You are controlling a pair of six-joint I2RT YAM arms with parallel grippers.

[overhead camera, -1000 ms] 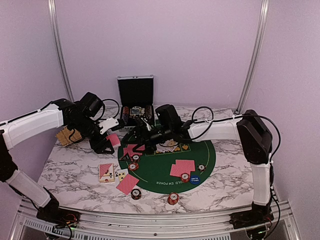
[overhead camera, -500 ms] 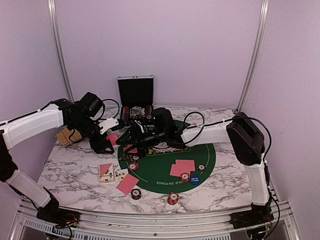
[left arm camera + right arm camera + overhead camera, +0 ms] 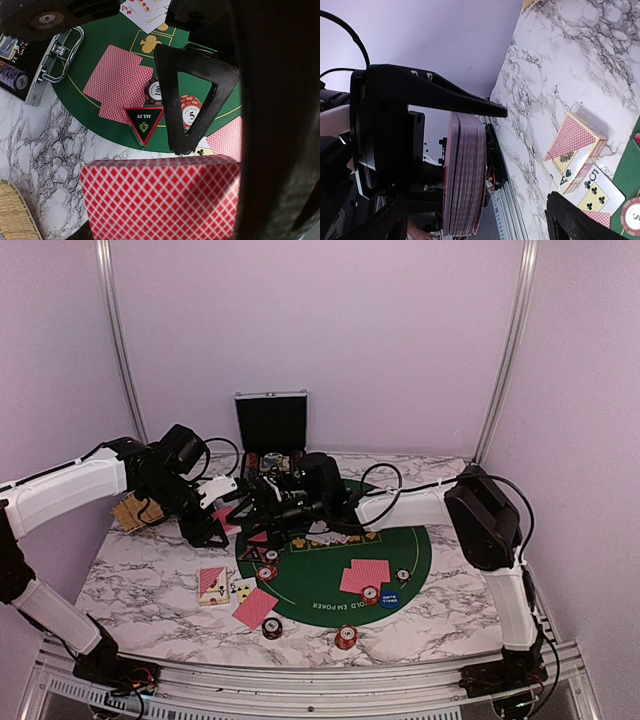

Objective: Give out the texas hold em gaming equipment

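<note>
Shifted left to the green mat's [image 3: 330, 585] far-left edge, the right gripper [image 3: 252, 510], jaws apart, hangs near the left gripper [image 3: 218, 521] clamped on a card deck [image 3: 160, 200] beside that edge.

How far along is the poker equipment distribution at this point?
Done: red-backed card pairs and striped poker chips lie at several spots on and around the green felt mat. In hand: left gripper clamps the red-backed deck; open right gripper hovers beside it. Left: likely more dealing from that deck.
</note>
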